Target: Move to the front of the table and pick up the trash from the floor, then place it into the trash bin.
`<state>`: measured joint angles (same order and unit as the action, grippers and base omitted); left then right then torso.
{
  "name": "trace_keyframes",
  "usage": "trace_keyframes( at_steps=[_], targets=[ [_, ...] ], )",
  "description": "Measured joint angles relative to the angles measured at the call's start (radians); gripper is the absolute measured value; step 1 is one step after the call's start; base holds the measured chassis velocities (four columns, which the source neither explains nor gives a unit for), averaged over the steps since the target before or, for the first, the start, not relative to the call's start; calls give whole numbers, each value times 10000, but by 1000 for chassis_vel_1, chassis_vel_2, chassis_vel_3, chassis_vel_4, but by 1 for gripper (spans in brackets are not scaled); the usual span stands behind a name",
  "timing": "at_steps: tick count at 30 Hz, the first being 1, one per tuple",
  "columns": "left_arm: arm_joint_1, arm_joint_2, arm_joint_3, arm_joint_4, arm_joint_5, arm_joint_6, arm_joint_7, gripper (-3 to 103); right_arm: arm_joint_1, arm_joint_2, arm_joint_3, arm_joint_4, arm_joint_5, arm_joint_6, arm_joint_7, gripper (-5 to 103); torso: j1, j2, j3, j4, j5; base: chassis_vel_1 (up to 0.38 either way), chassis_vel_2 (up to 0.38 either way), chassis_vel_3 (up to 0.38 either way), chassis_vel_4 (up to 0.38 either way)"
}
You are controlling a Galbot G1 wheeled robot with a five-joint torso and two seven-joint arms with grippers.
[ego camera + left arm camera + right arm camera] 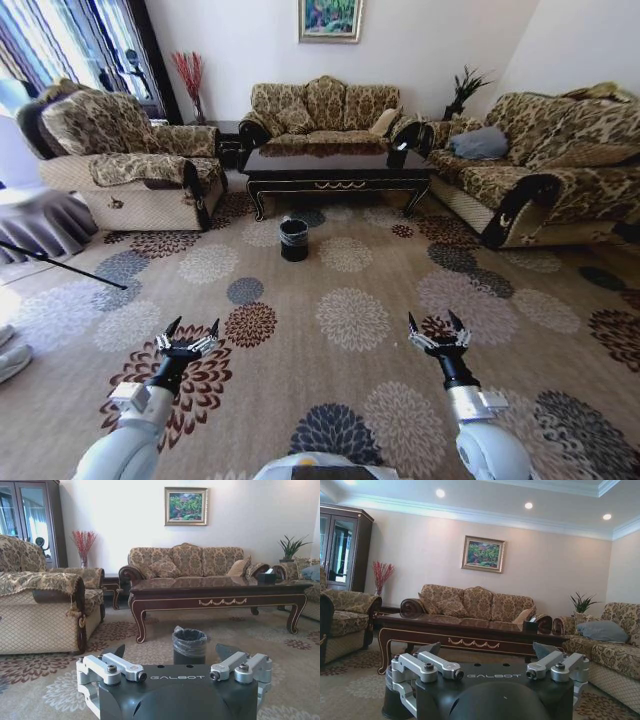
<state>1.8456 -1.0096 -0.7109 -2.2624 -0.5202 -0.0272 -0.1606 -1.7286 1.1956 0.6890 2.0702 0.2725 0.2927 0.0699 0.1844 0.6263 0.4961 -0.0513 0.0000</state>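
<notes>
Both sets of jaws stand spread wide and hold nothing: the left gripper [187, 334] is held level at seven o'clock high over the floor [350, 270], the right gripper [437, 330] at five o'clock. Open carpet lies ahead of them. One trash bin [294, 240] stands at twelve o'clock, just before the table [335, 170], whose tabletop carries one dark box [398, 157]. Three sofas ring it. I cannot make out any trash on the carpet.
</notes>
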Motion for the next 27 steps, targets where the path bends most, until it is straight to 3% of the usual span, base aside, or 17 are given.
trace_keyframes(
  at_steps=[27],
  targets=[
    [0,0,0,0,0,-1,0,100,0,0,0,1,0,0,0,100,464,1147,684,0,0,0,0,0,0]
  ],
)
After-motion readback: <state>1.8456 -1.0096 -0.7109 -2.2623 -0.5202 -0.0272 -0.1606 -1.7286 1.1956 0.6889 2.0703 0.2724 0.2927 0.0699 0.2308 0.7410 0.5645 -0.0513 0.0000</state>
